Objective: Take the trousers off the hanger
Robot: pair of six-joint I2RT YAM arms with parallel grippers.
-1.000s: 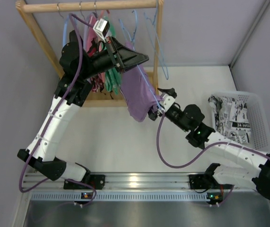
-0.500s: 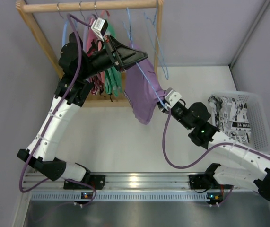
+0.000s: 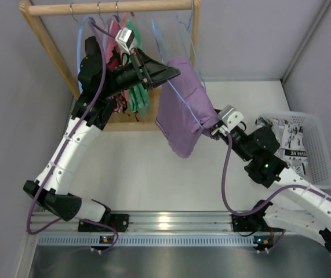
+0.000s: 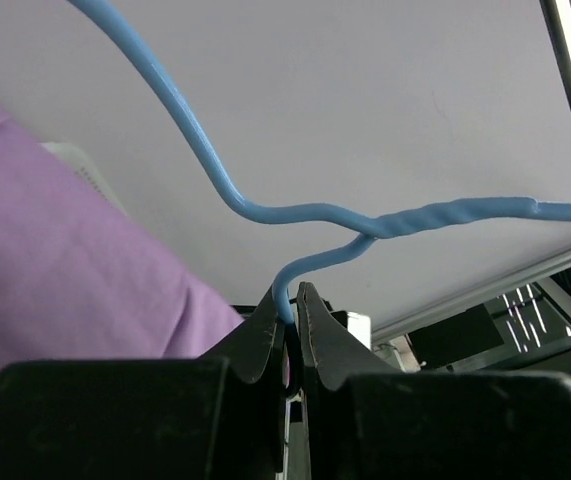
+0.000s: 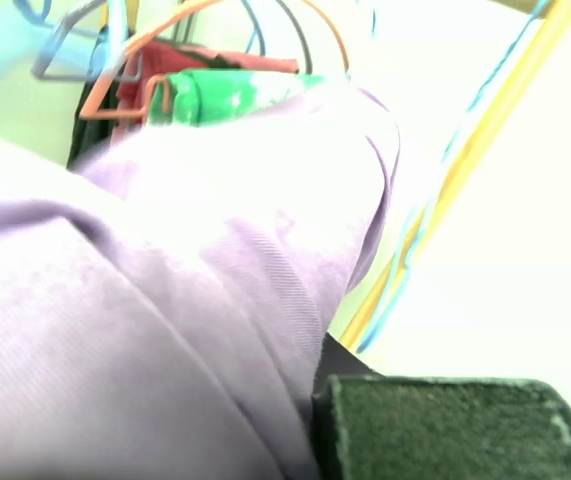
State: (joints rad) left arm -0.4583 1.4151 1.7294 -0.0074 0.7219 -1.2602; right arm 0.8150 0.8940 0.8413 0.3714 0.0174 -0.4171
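Note:
The lilac trousers (image 3: 182,107) hang folded over the thin light-blue wire hanger (image 3: 184,99), out in front of the rack. My left gripper (image 3: 174,72) holds the hanger up by its shoulder wire; in the left wrist view the left gripper (image 4: 293,308) is shut on the hanger (image 4: 365,225), with the trousers (image 4: 55,240) at the left. My right gripper (image 3: 213,128) is shut on the trousers' right edge. In the right wrist view the trousers (image 5: 195,300) fill the left and middle of the picture and cover one finger; the other finger's pad (image 5: 445,430) presses against the cloth.
The wooden rack (image 3: 107,7) at the back carries other hangers, a green garment (image 3: 135,95) and dark and pink ones. A white basket (image 3: 323,152) with black-and-white printed cloth stands at the right. The arms' rail (image 3: 171,220) runs along the near edge.
My right gripper has gone from open to shut on the trousers' edge and moved right and back, drawing the cloth with it. The left arm has shifted a little, still holding the hanger.

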